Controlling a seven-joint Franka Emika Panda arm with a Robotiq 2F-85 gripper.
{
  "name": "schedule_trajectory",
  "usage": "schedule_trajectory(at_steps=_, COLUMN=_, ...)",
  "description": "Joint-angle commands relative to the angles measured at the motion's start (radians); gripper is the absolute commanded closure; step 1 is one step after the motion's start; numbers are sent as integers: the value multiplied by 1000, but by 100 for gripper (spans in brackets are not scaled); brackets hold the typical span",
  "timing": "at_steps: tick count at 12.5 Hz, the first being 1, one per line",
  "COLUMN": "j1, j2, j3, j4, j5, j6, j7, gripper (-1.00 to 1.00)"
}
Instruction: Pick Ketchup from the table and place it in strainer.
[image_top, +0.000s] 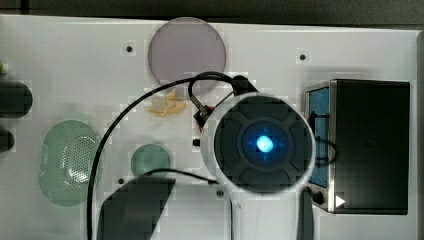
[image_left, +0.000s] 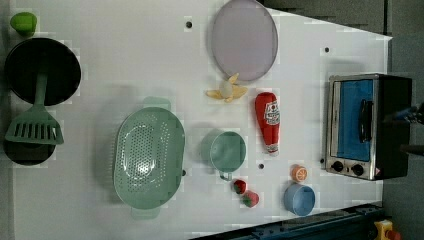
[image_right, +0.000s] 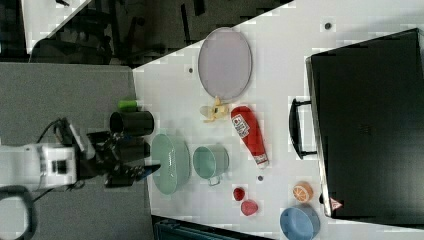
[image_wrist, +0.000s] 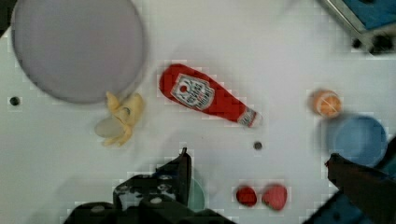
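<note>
The Ketchup (image_left: 268, 120) (image_right: 250, 134) (image_wrist: 205, 95), a slim red bottle with a whitish cap, lies on its side on the white table between a banana and a toaster oven. The strainer (image_left: 148, 157) (image_right: 170, 162) (image_top: 70, 162), a pale mint oval basket with a holed bottom, stands beyond a green cup from the bottle. My gripper (image_wrist: 258, 158) hangs well above the table, open wide, with nothing between its fingers (image_wrist: 183, 170). The bottle lies apart from both fingers. In the top view my arm's wrist (image_top: 263, 144) covers the bottle.
A green cup (image_left: 227, 151) stands between strainer and bottle. Around them are a peeled banana (image_left: 227, 90), a lilac plate (image_left: 244, 39), a toaster oven (image_left: 367, 125), two strawberries (image_left: 245, 192), an orange slice (image_left: 299, 173), a blue bowl (image_left: 300, 199) and a spatula (image_left: 35, 125).
</note>
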Motion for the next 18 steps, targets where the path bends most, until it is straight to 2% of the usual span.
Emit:
schedule_trajectory(at_steps=1, j1=-8, j2=99, j3=16, j4=-61, j5=-1, j6=89, j7=-284, gripper=-100)
schedule_trajectory(at_steps=5, j1=-7, j2=195, j3=19, j4=-153, j5=-2, j6=271, j7=-695, gripper=-100)
schedule_trajectory(at_steps=8, j1=-1, j2=274, j3=20, j4=-220, j5=-3, j6=448, j7=-886, gripper=-100)
schedule_trajectory(at_steps=14, j1=29, j2=432, j3=22, j4=-333, j5=-18, j6=775, j7=-927, gripper=-100)
schedule_trajectory(at_steps=18, j1=29, j2=537, j3=14, j4=-373, j5=-19, j6=914, j7=-927, gripper=-100)
